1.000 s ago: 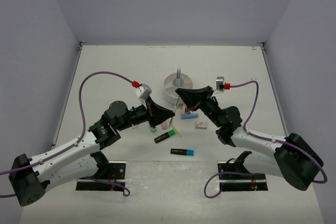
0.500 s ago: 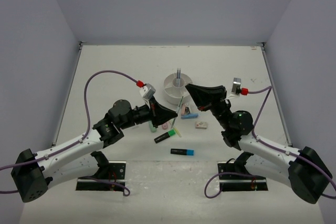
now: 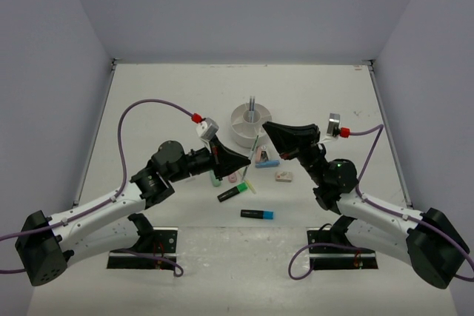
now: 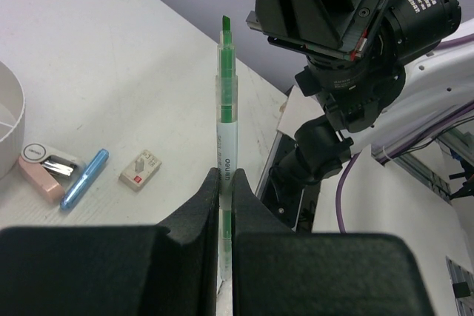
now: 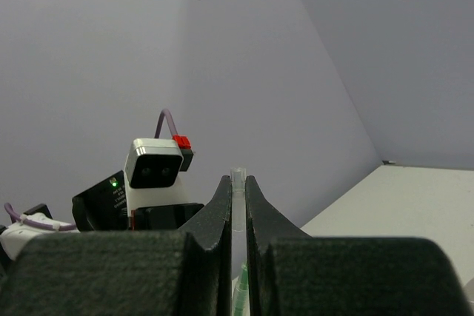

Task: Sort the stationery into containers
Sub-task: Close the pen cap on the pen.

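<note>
Left gripper (image 4: 226, 183): jaws closed on the lower barrel of a green pen (image 4: 226, 109), which is held upright and clear of the counter (image 3: 163, 94). The pen is slender, with a translucent green barrel, a white printed label band and a bare chisel tip pointing up at the other arm. Right gripper (image 5: 237, 183): jaws closed on a thin, clear, tube-like piece, judged to be the pen's clear cap (image 5: 238, 183). It sits opposite the pen's tip, near it but apart. The two-arm hold in mid-air suggests one arm steadies the barrel while the other handles the cap. Whether the cap is meant to go on or stay off cannot be told. The organiser (image 3: 241, 135) stands just behind both grippers. It is round, white, smooth plastic, low-walled and divided into wedges, with two thin pens upright in its centre cup. The rest of the stationery lies loose on the matte pale counter, not yet sorted: a small pale block eraser (image 4: 141, 169), a glossy blue marker (image 4: 84, 178), a black-bodied green highlighter (image 3: 232, 194) and a blue highlighter (image 3: 257, 214) nearest the arm bases. Risk noted — the pinch on a round, slick barrel is narrow, so the pen may pivot in the jaws.
</note>
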